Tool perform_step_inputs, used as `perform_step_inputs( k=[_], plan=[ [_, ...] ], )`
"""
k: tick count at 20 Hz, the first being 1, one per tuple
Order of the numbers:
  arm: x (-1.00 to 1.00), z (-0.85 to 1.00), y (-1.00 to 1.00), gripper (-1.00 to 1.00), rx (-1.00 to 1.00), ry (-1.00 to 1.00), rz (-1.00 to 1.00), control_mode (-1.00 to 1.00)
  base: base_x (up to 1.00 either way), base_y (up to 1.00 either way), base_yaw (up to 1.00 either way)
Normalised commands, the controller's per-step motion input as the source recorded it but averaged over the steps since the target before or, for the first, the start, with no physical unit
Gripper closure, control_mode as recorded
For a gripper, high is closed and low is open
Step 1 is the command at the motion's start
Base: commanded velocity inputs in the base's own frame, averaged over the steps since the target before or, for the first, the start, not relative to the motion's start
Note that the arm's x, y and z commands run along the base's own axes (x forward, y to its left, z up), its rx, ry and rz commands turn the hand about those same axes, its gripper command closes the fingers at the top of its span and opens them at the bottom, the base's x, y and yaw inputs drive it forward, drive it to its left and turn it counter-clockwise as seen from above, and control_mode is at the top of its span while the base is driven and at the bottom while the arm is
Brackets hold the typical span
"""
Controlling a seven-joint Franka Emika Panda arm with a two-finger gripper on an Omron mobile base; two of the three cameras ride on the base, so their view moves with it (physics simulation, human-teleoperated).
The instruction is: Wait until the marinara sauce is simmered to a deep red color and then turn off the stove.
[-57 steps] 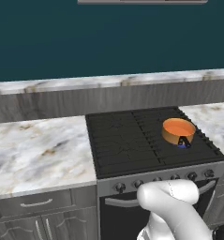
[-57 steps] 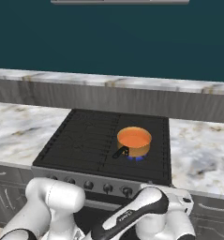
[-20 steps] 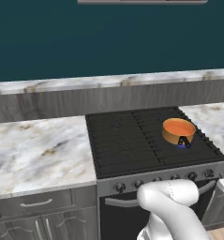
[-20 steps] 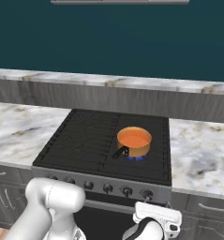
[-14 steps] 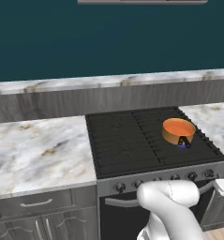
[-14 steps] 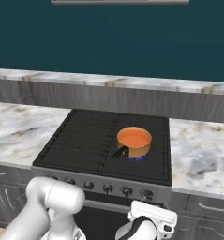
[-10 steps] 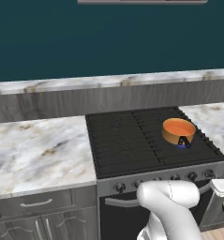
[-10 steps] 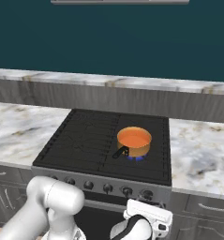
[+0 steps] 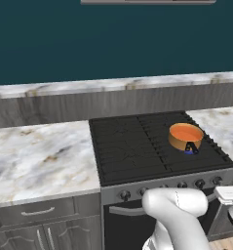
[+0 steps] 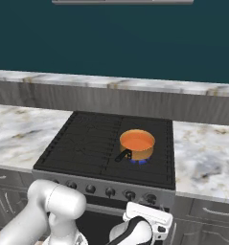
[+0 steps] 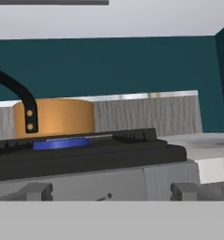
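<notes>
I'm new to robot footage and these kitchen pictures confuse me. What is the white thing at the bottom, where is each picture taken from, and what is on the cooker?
The white shape is a robot arm, all drawn by computer. Two pictures come from cameras on its base, one behind it to the left and one to the right, so they show the same kitchen from two sides. The third comes from a camera on the arm's hand, held low in front of the stove, looking across its top.

On the stove's black grates stands a small copper-coloured pot with a dark handle. It holds smooth orange-red sauce. A blue flame burns under it, so the burner is on. A row of dark knobs runs along the steel front. Marble counters lie on both sides.

The hand's tool holds nothing that I can see; whether it is open or shut I cannot tell.
</notes>
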Motion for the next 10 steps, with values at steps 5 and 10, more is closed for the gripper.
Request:
perform_step_inputs(
  k=[5, 10],
  plan=[
    [0.00, -0.08, 0.00, -1.00, -0.07, 0.04, 0.07, -1.00, 0.00, 0.00, 0.00],
    [0.00, -0.15, 0.00, -1.00, -0.08, 0.00, 0.05, -1.00, 0.00, 0.00, 0.00]
  ],
)
